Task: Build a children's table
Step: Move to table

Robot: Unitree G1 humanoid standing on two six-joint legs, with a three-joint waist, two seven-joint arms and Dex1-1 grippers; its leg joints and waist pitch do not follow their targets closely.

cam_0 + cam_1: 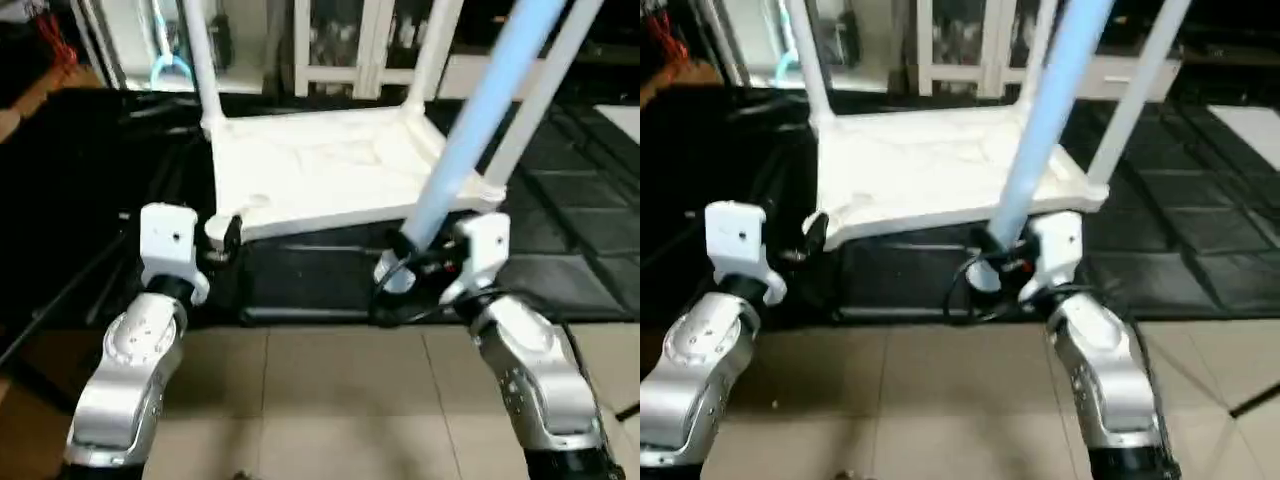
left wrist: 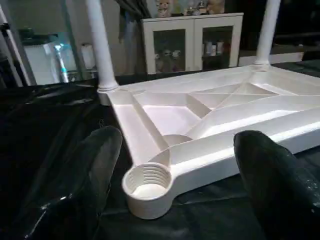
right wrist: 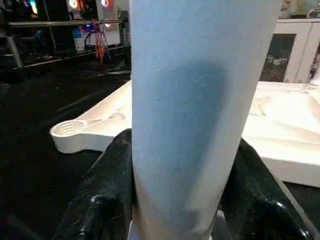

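At about ten o'clock from your right tool (image 1: 412, 262), which pinches the last leg (image 1: 470, 140), the empty socket (image 2: 147, 181) waits between your left tool's (image 1: 226, 238) spread fingers (image 2: 272, 165).

empty corner socket (image 2: 146, 181) unobstructed, three upright legs (image 1: 199, 62) beyond

Table top (image 2: 210, 125) smooth white plastic (ribbed inside); leg (image 3: 195, 110) matt; forearms (image 1: 135, 370) silvery metal.

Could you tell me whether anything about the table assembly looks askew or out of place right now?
Nothing looks damaged. The tabletop lies upside down with three legs upright; the near-left socket is still empty. The fourth leg leans tilted in the right end effector, not yet in a socket. The left end effector is open beside that socket.
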